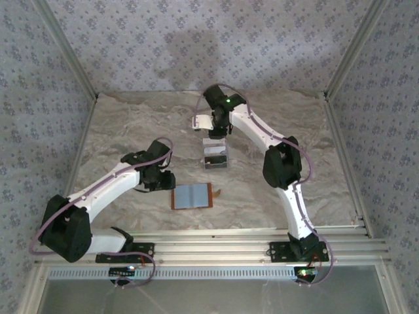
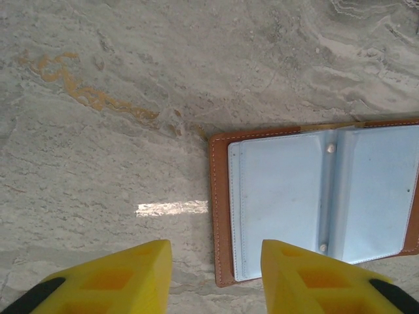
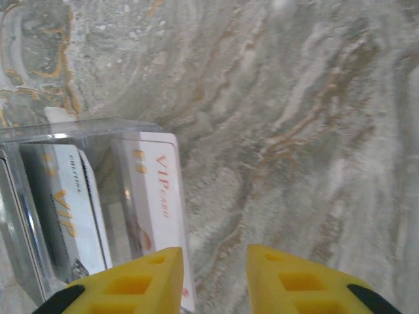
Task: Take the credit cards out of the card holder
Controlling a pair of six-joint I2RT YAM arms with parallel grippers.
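Note:
The card holder (image 1: pixel 193 195) lies open and flat on the marble table, grey-blue lining up inside a brown leather border (image 2: pixel 221 196). My left gripper (image 2: pixel 216 252) hovers open over its left edge with nothing between the yellow fingers; in the top view it (image 1: pixel 161 182) is just left of the holder. Two whitish credit cards marked VIP (image 3: pixel 160 196) (image 3: pixel 71 209) stand inside a clear plastic rack (image 1: pixel 216 156). My right gripper (image 3: pixel 215 258) is open and empty beside the nearer card, just behind the rack (image 1: pixel 219 131).
A small white camera mount sits on the wrist of the right gripper. Patterned walls close the table at the back and both sides. An aluminium rail (image 1: pixel 216 245) runs along the near edge.

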